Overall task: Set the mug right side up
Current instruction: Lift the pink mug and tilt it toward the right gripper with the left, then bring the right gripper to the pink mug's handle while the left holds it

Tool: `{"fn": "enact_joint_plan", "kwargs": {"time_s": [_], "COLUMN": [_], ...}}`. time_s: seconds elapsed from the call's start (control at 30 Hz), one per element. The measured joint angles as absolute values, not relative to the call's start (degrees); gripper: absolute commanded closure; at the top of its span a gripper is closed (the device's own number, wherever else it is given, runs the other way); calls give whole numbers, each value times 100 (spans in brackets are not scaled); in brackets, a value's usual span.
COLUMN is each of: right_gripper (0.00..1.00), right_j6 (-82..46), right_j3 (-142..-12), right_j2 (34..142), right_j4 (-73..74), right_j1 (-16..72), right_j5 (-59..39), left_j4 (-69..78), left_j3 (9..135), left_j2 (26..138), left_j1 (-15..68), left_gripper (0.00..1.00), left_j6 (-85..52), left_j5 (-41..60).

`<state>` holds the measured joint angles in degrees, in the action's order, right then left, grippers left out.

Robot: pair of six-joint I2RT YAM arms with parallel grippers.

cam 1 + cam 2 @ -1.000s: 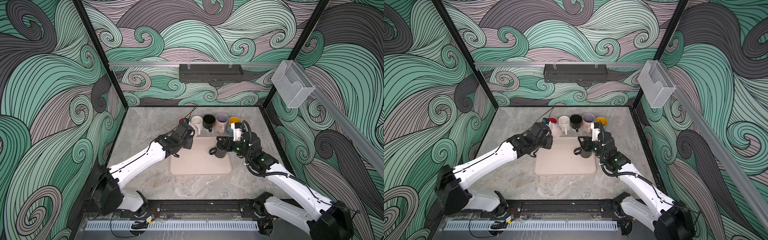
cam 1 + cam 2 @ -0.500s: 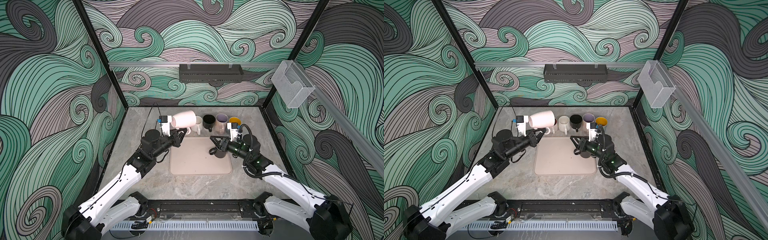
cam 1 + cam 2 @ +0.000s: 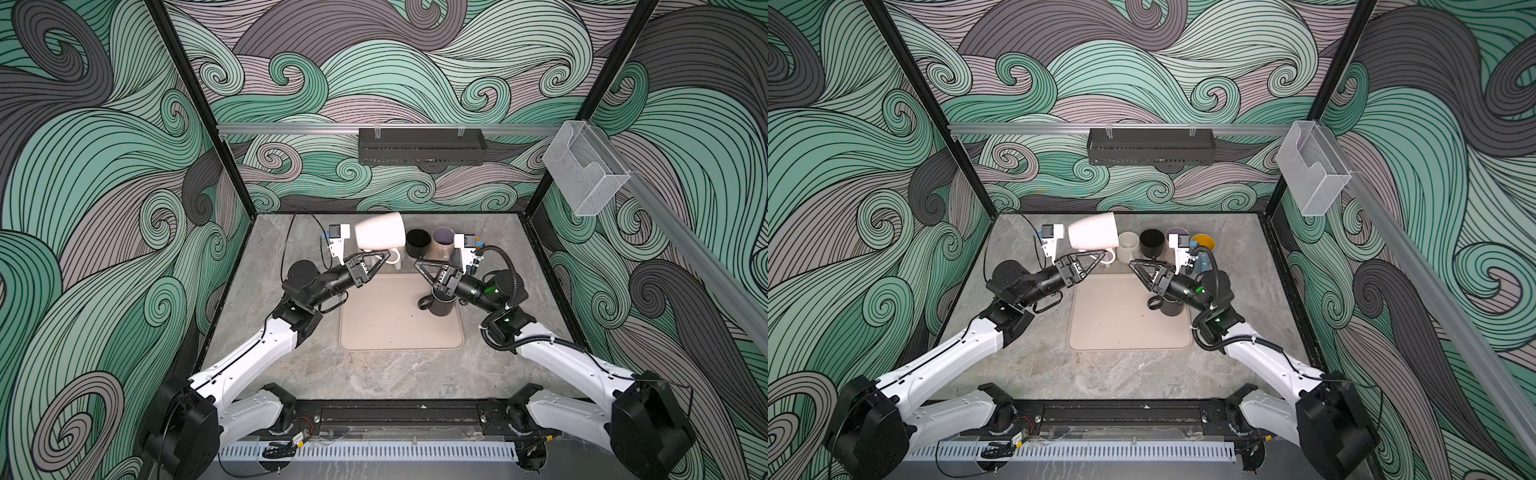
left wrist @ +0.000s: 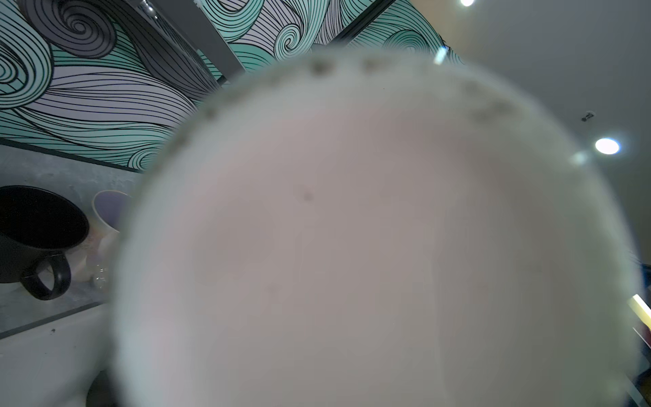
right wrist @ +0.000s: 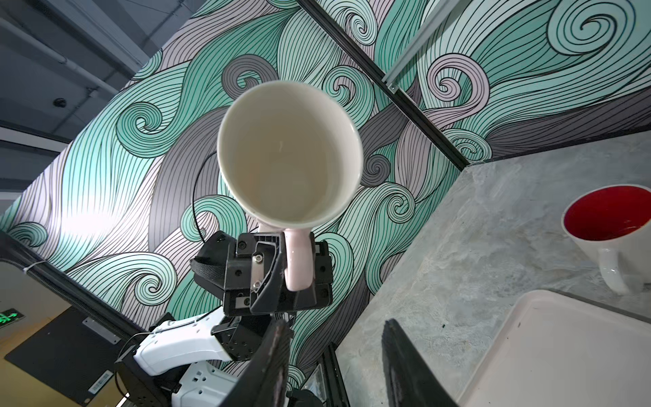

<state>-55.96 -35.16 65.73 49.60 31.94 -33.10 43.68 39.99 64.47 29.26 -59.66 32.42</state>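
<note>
A pale pink mug [image 3: 380,230] [image 3: 1093,236] hangs in the air above the back left of the table. It lies on its side with its mouth facing right. My left gripper [image 3: 381,257] [image 3: 1098,255] [image 5: 297,262] is shut on its handle. The mug's blurred base [image 4: 352,229] fills the left wrist view, and its open mouth [image 5: 290,155] faces the right wrist camera. My right gripper [image 3: 420,264] [image 3: 1136,264] [image 5: 334,352] is open and empty, raised over the mat and pointing at the mug, a short gap away.
A beige mat [image 3: 390,320] [image 3: 1121,324] carries a dark mug [image 3: 442,306] [image 3: 1170,308] under the right wrist. Upright mugs line the back: white [image 3: 1128,246], black [image 3: 417,243] [image 4: 35,229], purple-lined [image 3: 442,241], yellow-lined [image 3: 1203,241], red-lined [image 5: 609,215].
The left arm has pulled back and lifted the pink mug higher and tipped it onto its side. The right gripper has left the dark mug, risen and turned toward the pink mug, jaws slightly wider.
</note>
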Motion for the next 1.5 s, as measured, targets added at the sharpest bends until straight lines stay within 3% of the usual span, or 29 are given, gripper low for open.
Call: {"fn": "enact_joint_plan", "kwargs": {"time_s": [1.03,1.23,1.33,1.5], "right_gripper": [70,80,100,100], "right_j6": [-5413,-5468,-5555,-5623], "right_j3": [-4641,-4716,-4716,-4716], "right_j2": [7367,7555,7579,7588], "right_j4": [4716,4856,4945,4956], "right_j1": [3642,3660,3669,3671], "right_j5": [-3533,-3540,-3544,-3546], "left_j4": [4849,4875,4888,4823], "left_j3": [3999,3999,3997,3997], "left_j2": [6613,6632,6635,6626], "left_j1": [2902,2895,2888,2888], "left_gripper": [100,100,100,98], "left_j6": [-6377,-6458,-6464,-6445], "left_j5": [3588,3618,3603,3557]}}
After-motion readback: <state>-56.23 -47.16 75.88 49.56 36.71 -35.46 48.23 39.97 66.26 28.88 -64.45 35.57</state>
